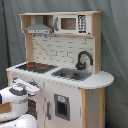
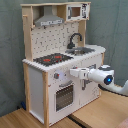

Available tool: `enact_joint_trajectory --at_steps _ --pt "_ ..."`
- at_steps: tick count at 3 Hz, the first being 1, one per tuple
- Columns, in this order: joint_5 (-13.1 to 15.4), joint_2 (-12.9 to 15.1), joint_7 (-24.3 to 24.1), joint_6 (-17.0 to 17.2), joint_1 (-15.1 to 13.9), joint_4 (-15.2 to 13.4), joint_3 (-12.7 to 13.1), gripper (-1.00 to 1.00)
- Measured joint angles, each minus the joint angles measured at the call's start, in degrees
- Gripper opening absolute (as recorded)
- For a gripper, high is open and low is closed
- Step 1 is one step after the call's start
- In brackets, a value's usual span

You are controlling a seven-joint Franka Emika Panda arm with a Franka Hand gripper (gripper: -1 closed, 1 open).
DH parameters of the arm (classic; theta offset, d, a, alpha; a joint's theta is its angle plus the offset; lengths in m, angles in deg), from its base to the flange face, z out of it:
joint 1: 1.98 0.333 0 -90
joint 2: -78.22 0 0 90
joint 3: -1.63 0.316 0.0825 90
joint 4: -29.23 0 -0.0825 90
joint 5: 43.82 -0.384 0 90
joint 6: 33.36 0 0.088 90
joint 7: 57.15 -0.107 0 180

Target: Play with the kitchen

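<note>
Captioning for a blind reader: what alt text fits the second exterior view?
A white robot arm reaches from the right toward the front panel of a white and wood toy kitchen, near its knobs above the oven door.

The kitchen [image 2: 55, 65] stands on a wooden surface. On its counter, in the second exterior view, the hob [image 2: 52, 59] lies toward the left end and the sink [image 2: 82, 50] toward the right end, the tap [image 2: 75, 39] just behind the sink. The hood [image 2: 50, 20] hangs above the hob. The gripper [image 2: 74, 73] sits before the front panel, just above the oven door [image 2: 64, 96].
</note>
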Motion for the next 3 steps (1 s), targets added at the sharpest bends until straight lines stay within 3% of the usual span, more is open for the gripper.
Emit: enact_joint_trajectory --at_steps 3 --pt "0.00 -0.15 18.82 0.02 0.02 -0.01 0.03 -1.00"
